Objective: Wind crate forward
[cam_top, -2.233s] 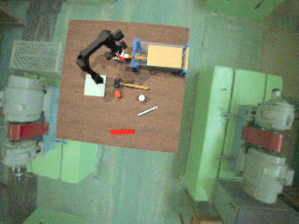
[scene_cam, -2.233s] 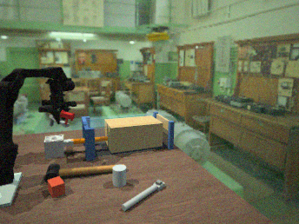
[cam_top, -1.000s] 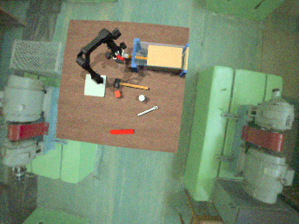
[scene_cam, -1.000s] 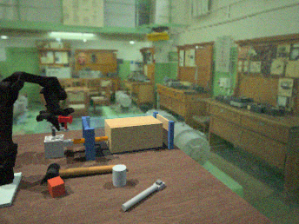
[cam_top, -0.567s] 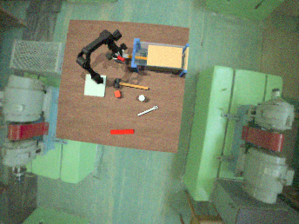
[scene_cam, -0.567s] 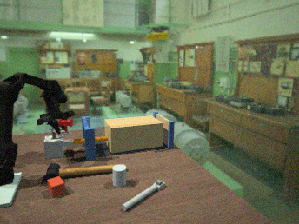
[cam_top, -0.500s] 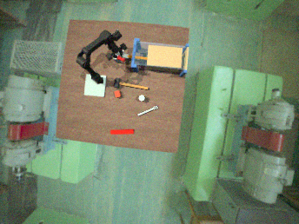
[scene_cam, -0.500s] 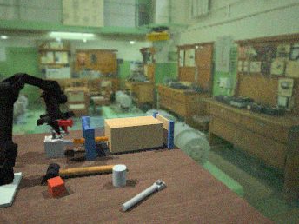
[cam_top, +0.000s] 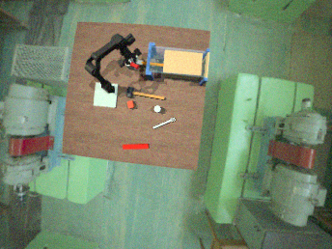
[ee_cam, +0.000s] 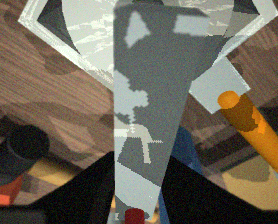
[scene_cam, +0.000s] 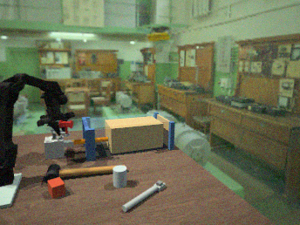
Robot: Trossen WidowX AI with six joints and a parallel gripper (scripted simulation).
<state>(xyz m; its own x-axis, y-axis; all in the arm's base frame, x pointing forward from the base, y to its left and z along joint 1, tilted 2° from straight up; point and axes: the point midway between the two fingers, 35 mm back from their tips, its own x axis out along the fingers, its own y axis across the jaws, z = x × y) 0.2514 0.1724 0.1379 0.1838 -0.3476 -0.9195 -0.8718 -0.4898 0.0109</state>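
Observation:
The crate (cam_top: pixel 183 62) (scene_cam: pixel 135 134) sits flat inside the cubby, with a gap between its front and the blue-looking frame (cam_top: pixel 151 69) (scene_cam: pixel 89 141) at the mouth. An orange strap (cam_top: pixel 155 65) (scene_cam: pixel 78 141) (ee_cam: pixel 255 127) runs from it through the mouth to the grey winch (scene_cam: pixel 53 147) (ee_cam: pixel 82 35). My gripper (cam_top: pixel 135 62) (scene_cam: pixel 59 125) is shut on the winch handle (ee_cam: pixel 145 100), whose red knob (cam_top: pixel 134 66) (scene_cam: pixel 66 125) (ee_cam: pixel 134 216) shows at the fingers. The handle's flat arm reaches over the winch top. It hides the round hole, so I cannot tell whether the key is in it.
A hammer (cam_top: pixel 150 96) (scene_cam: pixel 92 171) lies beside the winch and cubby. A red cube (cam_top: pixel 130 104) (scene_cam: pixel 57 187), a white cylinder (cam_top: pixel 157 109) (scene_cam: pixel 119 176) and a wrench (cam_top: pixel 164 124) (scene_cam: pixel 141 197) are farther out. A red bar (cam_top: pixel 135 147) lies near the bench edge.

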